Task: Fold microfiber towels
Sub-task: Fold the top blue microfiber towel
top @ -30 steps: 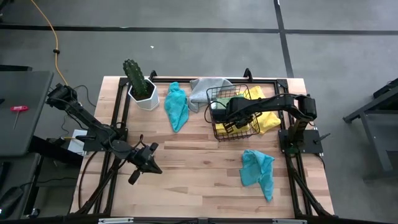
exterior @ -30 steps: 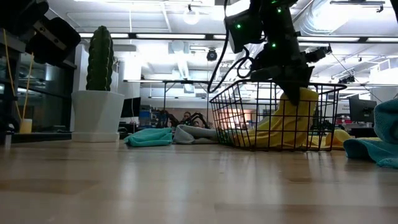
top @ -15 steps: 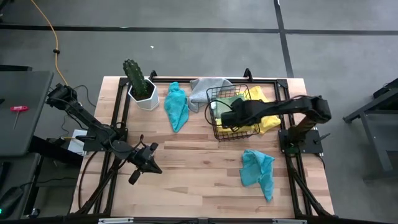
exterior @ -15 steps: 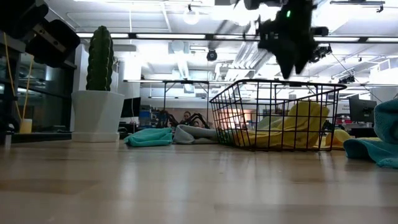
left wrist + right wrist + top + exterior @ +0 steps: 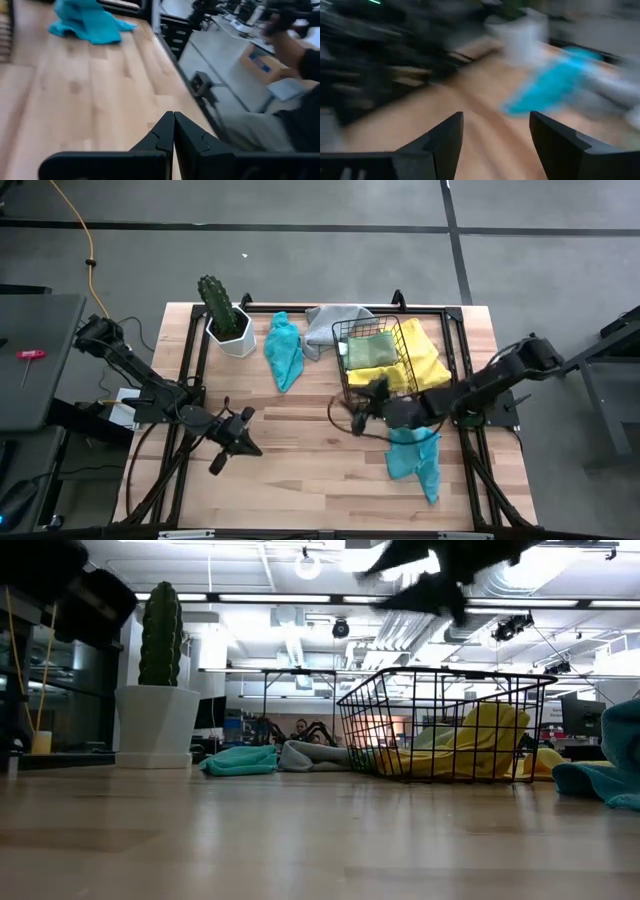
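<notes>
A black wire basket [image 5: 345, 380] stands at the table's far right, with a light green towel [image 5: 372, 350] and a yellow towel [image 5: 425, 365] in it; another yellow one lies on the table by its right side. A teal towel [image 5: 283, 350] and a grey towel [image 5: 335, 325] lie crumpled at the far edge. Another teal towel [image 5: 415, 460] lies near the right front. My right gripper [image 5: 358, 418] hovers open just in front of the basket, holding nothing. My left gripper [image 5: 245, 445] is shut and empty at the left front, above bare wood [image 5: 173, 117].
A cactus in a white pot [image 5: 225, 320] stands at the far left corner. A black metal frame [image 5: 300, 310] runs along the table's edges. A person's dark sleeve [image 5: 305, 60] shows beyond the table. Bare wood [image 5: 300, 430] lies between the two grippers.
My right gripper has let go of the yellow towel, risen out of the basket and swung toward the table's near edge, tipping from pointing down to nearly level. The yellow towel, held up a second ago, has slumped back into the basket.
</notes>
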Tool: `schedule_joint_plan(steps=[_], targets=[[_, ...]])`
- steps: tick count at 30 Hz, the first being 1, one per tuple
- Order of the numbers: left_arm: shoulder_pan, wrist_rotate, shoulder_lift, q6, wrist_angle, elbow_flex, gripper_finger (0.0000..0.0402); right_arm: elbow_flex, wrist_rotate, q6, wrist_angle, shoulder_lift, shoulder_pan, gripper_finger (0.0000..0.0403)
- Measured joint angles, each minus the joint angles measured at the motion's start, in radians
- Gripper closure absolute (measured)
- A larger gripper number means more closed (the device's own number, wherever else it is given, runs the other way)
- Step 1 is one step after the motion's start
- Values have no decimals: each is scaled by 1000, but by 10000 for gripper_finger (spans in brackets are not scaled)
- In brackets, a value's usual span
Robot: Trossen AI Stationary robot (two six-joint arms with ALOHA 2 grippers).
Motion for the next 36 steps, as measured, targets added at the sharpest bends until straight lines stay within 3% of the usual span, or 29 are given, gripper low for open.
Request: schedule_joint_plan(steps=[3, 6, 10, 14, 23, 31, 36], targets=[[42, -42, -1, 65, -8, 26, 401, -77, -170, -197, 410, 54, -10, 182], [96, -94, 0, 150, -74, 68, 401, -75, -257, -341, 586, 93, -12, 182], [151, -223, 38, 214, -180, 83, 387, -18, -297, -454, 571, 129, -6, 182], [225, -324, 135, 277, -229, 83, 345, 46, -310, -520, 525, 149, 8, 182], [501, -206, 349, 557, -617, 258, 249, 130, -309, -531, 395, 149, 24, 182], [608, -179, 553, 955, -623, 351, 243, 130, -309, -530, 374, 149, 24, 182], [605, -213, 634, 1054, -584, 360, 243, 130, -309, -530, 333, 149, 24, 182]])
